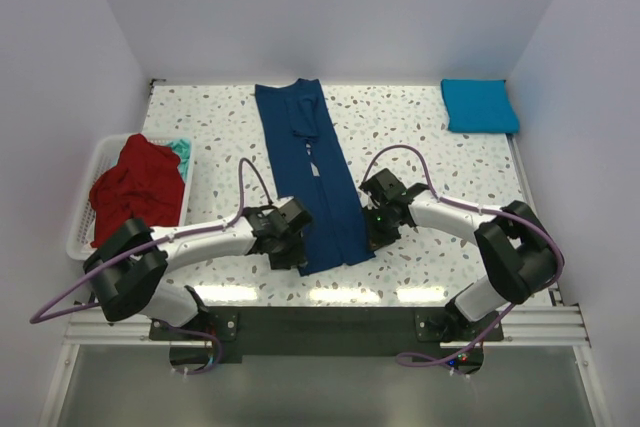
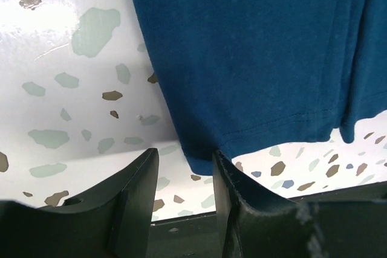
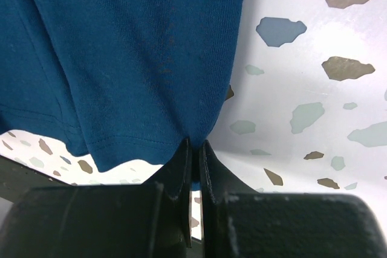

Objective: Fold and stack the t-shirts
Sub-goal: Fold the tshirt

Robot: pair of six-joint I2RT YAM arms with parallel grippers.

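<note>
The navy blue t-shirt (image 1: 312,172) lies folded lengthwise into a long strip down the middle of the table, with a sliver of pale print showing. My left gripper (image 1: 300,250) is open at the strip's near left corner. In the left wrist view, the hem corner (image 2: 202,160) lies between my left gripper's (image 2: 184,170) spread fingers. My right gripper (image 1: 377,231) is at the near right corner. In the right wrist view my right gripper (image 3: 193,152) is shut on the navy hem (image 3: 133,58). A folded turquoise-blue t-shirt (image 1: 478,105) lies at the far right.
A white slatted basket (image 1: 82,225) at the left edge holds a crumpled red t-shirt (image 1: 138,192) and a bit of teal t-shirt (image 1: 181,150). The speckled table (image 1: 430,162) ends near the arm bases at a dark rail (image 1: 320,322).
</note>
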